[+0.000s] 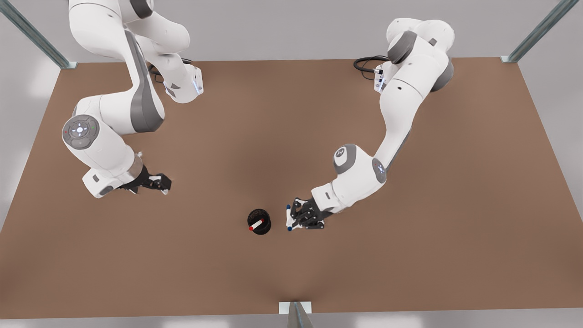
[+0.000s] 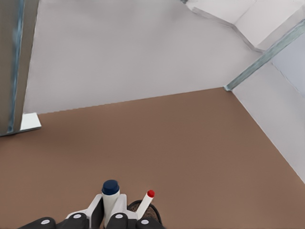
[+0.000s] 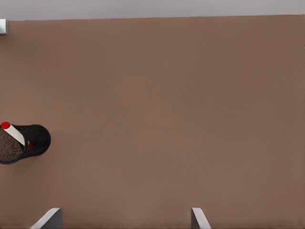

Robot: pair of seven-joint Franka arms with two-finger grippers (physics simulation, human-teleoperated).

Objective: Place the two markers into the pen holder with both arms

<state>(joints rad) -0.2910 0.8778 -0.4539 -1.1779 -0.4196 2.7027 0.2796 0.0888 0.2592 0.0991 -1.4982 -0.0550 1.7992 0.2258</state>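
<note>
Halfway done: red marker point(image 1: 256, 224) already leans in the pen holder point(image 1: 259, 222). Left gripper point(image 1: 294, 219) clamps the blue marker point(image 1: 288, 218) at the holder's 3 o'clock, seemingly upright. Right gripper point(image 1: 165, 183) waits spread wide at 10 o'clock.

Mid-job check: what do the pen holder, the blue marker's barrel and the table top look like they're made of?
Pen holder: matte black, probably plastic; its inside looks rough and speckled. Blue marker, gripped by the left gripper: smooth white barrel, glossy dark blue cap, likely plastic. Table: flat, even brown with no sheen, like fibreboard or card, though a render leaves that open. The right gripper waits open, away from the holder.
</note>
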